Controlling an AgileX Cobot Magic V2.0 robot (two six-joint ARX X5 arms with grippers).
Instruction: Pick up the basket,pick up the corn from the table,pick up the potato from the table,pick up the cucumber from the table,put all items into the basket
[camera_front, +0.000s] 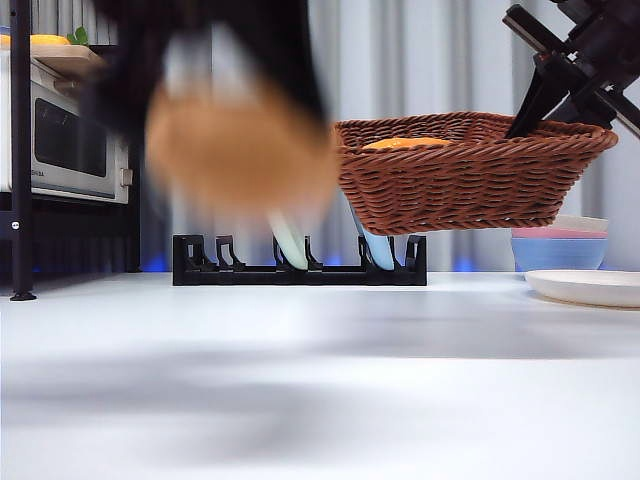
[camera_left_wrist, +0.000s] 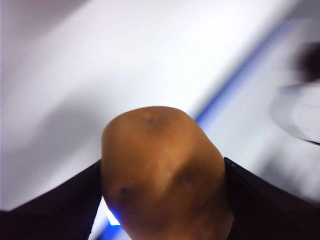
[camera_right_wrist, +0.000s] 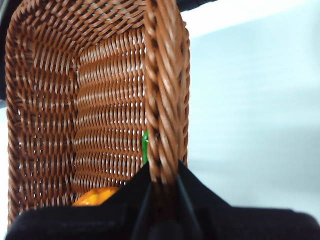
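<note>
My right gripper (camera_front: 545, 95) is shut on the rim of the brown wicker basket (camera_front: 470, 175) and holds it up above the table at the right. In the right wrist view my right gripper (camera_right_wrist: 162, 187) clamps the basket's wall (camera_right_wrist: 162, 90). The orange corn (camera_front: 405, 143) lies inside the basket, also seen in the right wrist view (camera_right_wrist: 95, 196). A sliver of green (camera_right_wrist: 145, 147), perhaps the cucumber, shows behind the wall. My left gripper (camera_left_wrist: 162, 200) is shut on the tan potato (camera_left_wrist: 162, 170). In the front view the potato (camera_front: 235, 150) is blurred, held high just left of the basket.
A black rack (camera_front: 300, 265) with light-coloured utensils stands at the back centre. A microwave (camera_front: 65, 140) on a shelf stands at the left. Stacked bowls (camera_front: 560, 245) and a white plate (camera_front: 585, 287) stand at the right, under the basket's right end.
</note>
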